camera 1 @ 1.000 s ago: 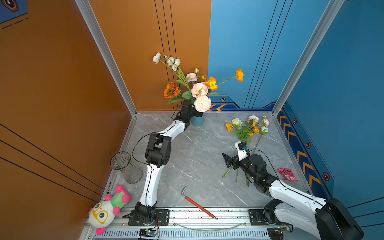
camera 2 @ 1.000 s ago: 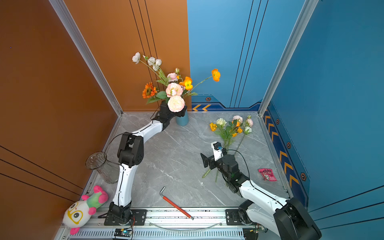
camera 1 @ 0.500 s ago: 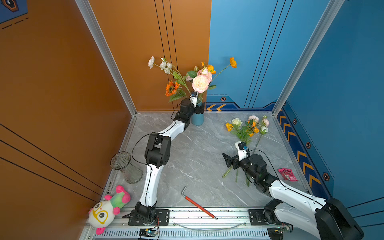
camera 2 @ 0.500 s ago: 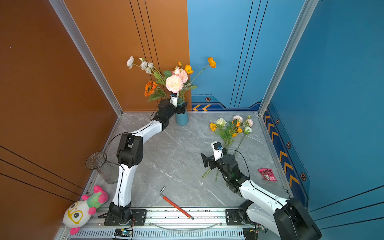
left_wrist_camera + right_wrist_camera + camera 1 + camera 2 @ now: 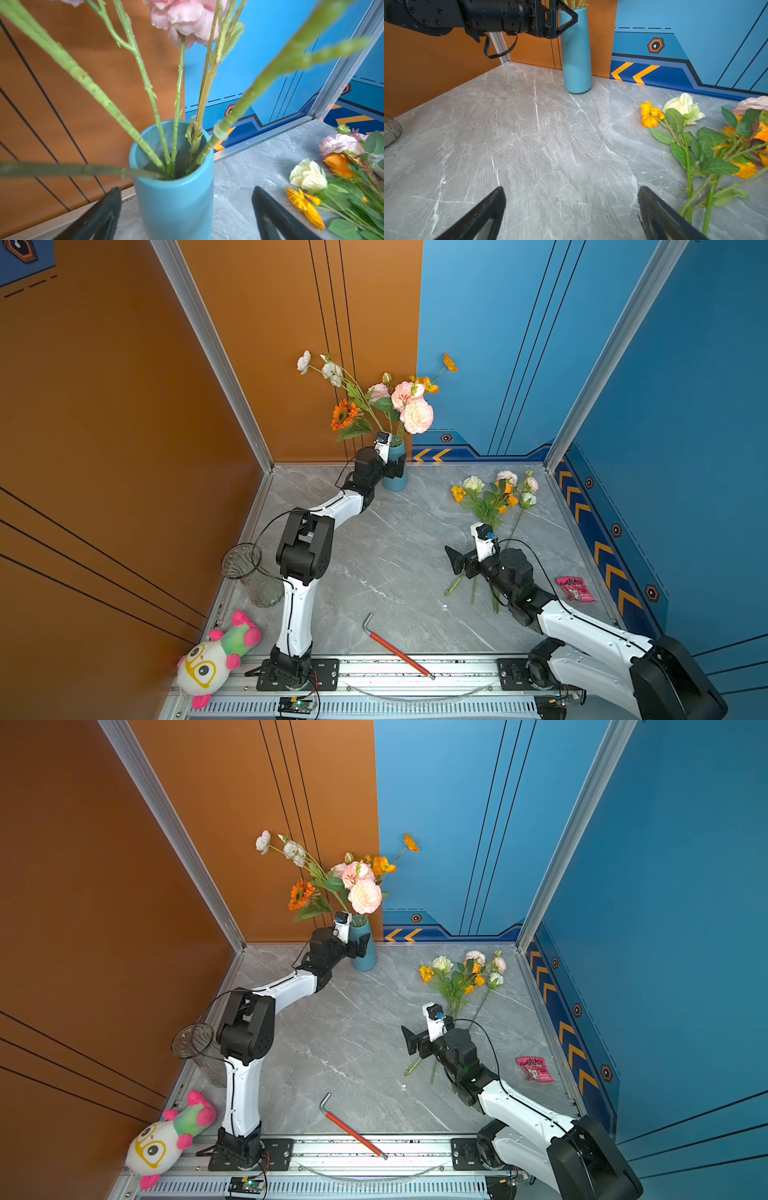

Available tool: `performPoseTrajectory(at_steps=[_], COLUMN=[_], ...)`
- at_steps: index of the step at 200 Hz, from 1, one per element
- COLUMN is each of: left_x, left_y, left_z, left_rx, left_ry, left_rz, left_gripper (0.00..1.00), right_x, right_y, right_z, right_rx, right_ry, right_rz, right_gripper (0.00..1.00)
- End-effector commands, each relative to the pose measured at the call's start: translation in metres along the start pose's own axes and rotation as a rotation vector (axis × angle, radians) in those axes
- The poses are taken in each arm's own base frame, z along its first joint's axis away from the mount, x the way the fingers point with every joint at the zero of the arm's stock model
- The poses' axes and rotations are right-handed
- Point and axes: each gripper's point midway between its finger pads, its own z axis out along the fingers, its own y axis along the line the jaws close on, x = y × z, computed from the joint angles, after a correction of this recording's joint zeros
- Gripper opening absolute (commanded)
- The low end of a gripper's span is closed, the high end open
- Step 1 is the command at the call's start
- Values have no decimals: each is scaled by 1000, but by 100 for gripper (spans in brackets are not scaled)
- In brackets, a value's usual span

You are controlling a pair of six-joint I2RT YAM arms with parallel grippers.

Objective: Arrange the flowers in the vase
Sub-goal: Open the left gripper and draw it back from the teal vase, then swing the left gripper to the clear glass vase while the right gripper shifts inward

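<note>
Ringing the flowers (image 5: pixel 488 499) are jar (image 5: pixel 249 576), plush (image 5: pixel 216 655), wrench (image 5: pixel 395 649), packet (image 5: pixel 575 589).

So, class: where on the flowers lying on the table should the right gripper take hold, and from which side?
Grip the bare lower stems, where they bunch together, coming down from above with the open right gripper set across them. The flowers lie flat, and their blooms fan out wide at the far end, so those would probably give a poor hold.
</note>
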Motion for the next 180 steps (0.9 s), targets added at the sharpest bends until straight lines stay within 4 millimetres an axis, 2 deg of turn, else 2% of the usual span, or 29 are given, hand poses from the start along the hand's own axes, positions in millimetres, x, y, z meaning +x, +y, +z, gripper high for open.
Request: performPoseTrajectory(at_steps=[1, 42, 71, 78, 83, 118, 135, 150, 160, 164, 180], left_x=[-17, 9, 12, 6, 18, 22, 23, 19, 18, 7, -3], left_y=[2, -19, -29, -30, -31, -38, -40, -33, -21, -16, 11], left_z=[-27, -76, -110, -117, -124, -152, -169, -188, -204, -210, -255], left_rx=[0, 57, 70, 73, 72, 94, 80, 3, -92, -136, -324], left_ry=[-45, 29, 43, 33, 59, 140, 180, 247, 329, 349, 517], left_rz=[-51, -90, -101, -108, -112, -121, -125, -122, -116, -113, -60], left_gripper=[98, 98, 98, 98, 98, 98, 98, 98, 98, 99, 98], right_x=[-14, -18, -22, -24, -25, -29, -34, -39, -41, -43, -46], right_y=[1, 4, 6, 7, 8, 16, 26, 39, 47, 50, 75], right_z=[-3, -8, -13, -14, -15, -20, -24, -28, -30, -29, -28], right_rx=[-10, -18, -17, -21, -27, -46, -82, -120, -136, -137, -183], right_ry=[-42, -59, -76, -83, -87, -102, -118, -137, -143, -146, -144], right_rz=[15, 8, -3, -3, -4, -25, -40, -59, -70, -71, -80], right_gripper=[100, 100, 100, 100, 100, 100, 100, 100, 100, 100, 100])
